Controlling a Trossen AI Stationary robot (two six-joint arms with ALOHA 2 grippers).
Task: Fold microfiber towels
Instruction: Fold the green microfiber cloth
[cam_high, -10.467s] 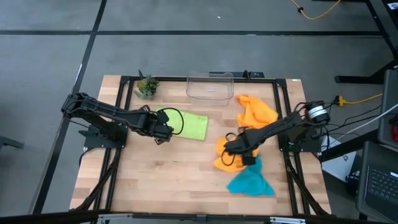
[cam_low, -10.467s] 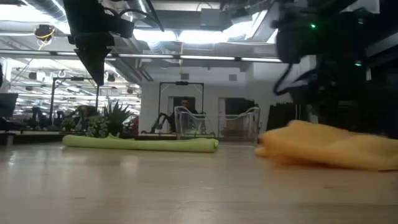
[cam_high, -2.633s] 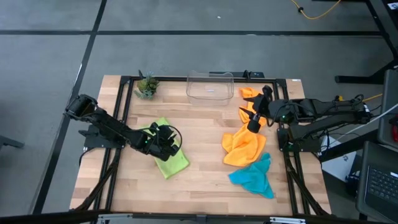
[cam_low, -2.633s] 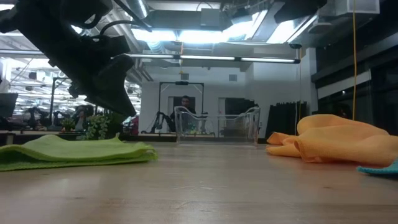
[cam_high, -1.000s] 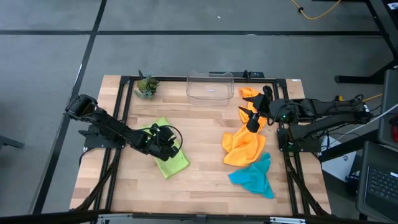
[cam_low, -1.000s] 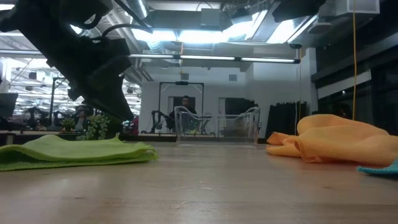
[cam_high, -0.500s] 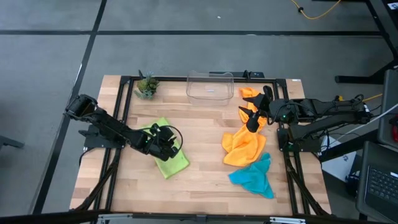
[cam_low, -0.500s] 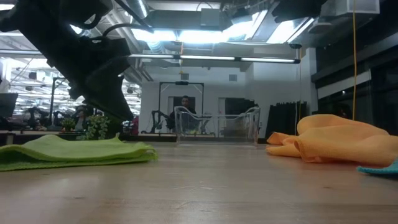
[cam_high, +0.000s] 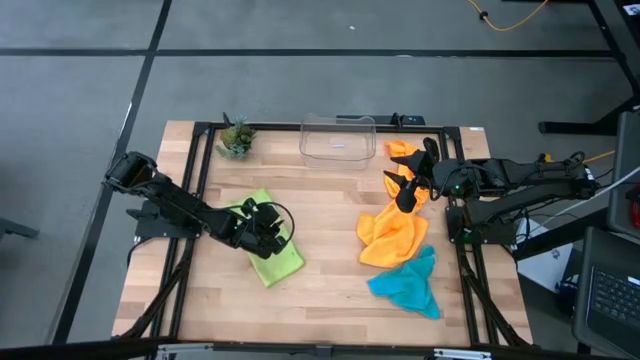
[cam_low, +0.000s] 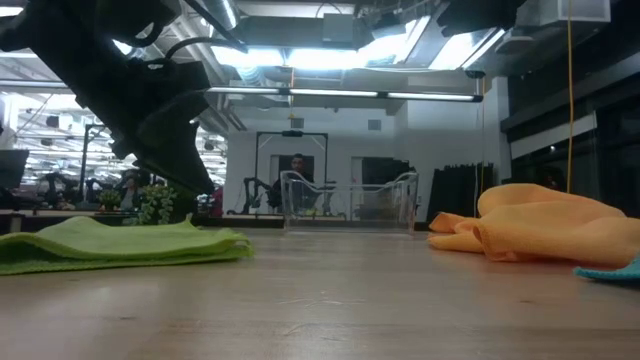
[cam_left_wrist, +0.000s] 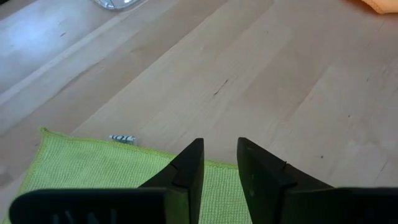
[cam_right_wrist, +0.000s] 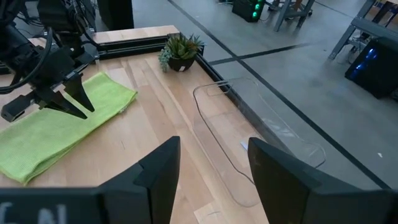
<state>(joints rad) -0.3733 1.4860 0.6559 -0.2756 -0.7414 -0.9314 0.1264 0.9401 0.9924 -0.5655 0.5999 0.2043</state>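
Done: 1 lime green towel (cam_high: 268, 250), folded, front-left on table (cam_high: 320, 290), under left gripper (cam_high: 281, 240), fingers slightly apart, empty.
Left: 2 orange towels (cam_high: 395, 230), 1 teal towel (cam_high: 408, 287), crumpled right.
Right gripper (cam_high: 397, 182) raised, open, empty.

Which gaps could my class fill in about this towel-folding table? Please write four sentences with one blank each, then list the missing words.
1. The left gripper is over the ______ towel.
2. The clear plastic bin holds ______ towels.
3. The teal towel lies on the table below the right gripper in the high view, beside an ______ towel.
4. The small potted plant stands to the ______ of the bin in the high view.

Missing words: green; no; orange; left
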